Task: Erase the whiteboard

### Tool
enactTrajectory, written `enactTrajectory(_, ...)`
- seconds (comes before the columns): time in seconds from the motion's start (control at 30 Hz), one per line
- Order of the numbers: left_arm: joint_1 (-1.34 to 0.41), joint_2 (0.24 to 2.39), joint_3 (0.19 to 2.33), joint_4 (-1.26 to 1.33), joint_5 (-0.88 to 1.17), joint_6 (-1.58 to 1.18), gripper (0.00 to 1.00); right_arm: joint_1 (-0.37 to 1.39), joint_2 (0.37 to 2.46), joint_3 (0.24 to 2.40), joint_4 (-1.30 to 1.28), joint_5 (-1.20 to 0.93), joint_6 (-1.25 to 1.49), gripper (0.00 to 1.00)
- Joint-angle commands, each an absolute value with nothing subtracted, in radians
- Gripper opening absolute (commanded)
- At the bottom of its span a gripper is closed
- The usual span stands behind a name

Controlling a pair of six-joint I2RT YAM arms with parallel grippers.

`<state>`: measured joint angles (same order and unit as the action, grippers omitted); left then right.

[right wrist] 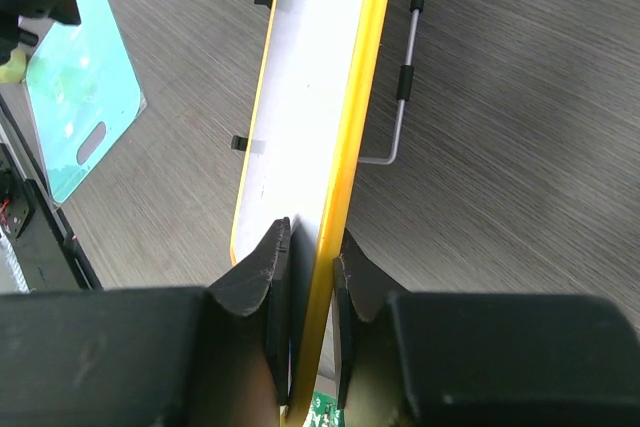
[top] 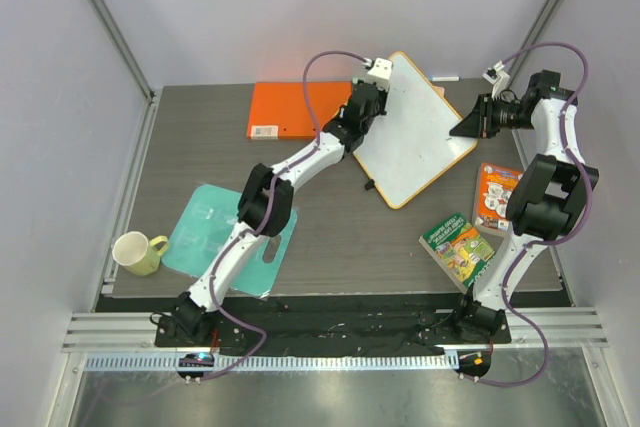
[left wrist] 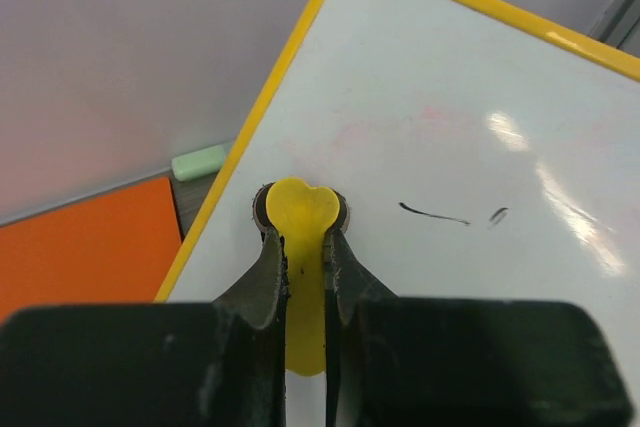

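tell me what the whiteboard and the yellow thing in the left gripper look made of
Whiteboard: glossy coated white face, judging by the glare streaks; its yellow rim looks plastic. Yellow piece in the left gripper: smooth, matte, perhaps rubber or soft plastic; unclear which.

orange folder [top: 290, 107], teal mat [top: 205, 232], yellow mug [top: 138, 253], green booklet [top: 458, 247], orange booklet [top: 493, 192]

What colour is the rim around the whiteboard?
Yellow to orange; the whiteboard rim shows best in the left wrist view.
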<state>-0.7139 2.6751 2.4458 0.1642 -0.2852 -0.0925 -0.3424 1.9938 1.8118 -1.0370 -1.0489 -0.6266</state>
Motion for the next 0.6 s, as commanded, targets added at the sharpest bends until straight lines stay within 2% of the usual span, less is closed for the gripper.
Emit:
enactTrajectory(0.0,-0.807,2.66,2.468,0.172,-0.201,-0.061,0.0,-0.302,1.95,1.795,-1.032,-1.002,-0.762,0.01)
enactTrajectory(0.33,-0.861,2.615,2.372,0.216,-0.172,0.02,0.0,-0.302,1.953,1.792,-1.031,-1.008,-0.762,0.01)
enactTrajectory(0.57,-0.919,2.517,2.191,0.311,-0.137,0.005,0.0,-0.302,1.962,1.81,-1.031,-1.014,-0.755,0.01)
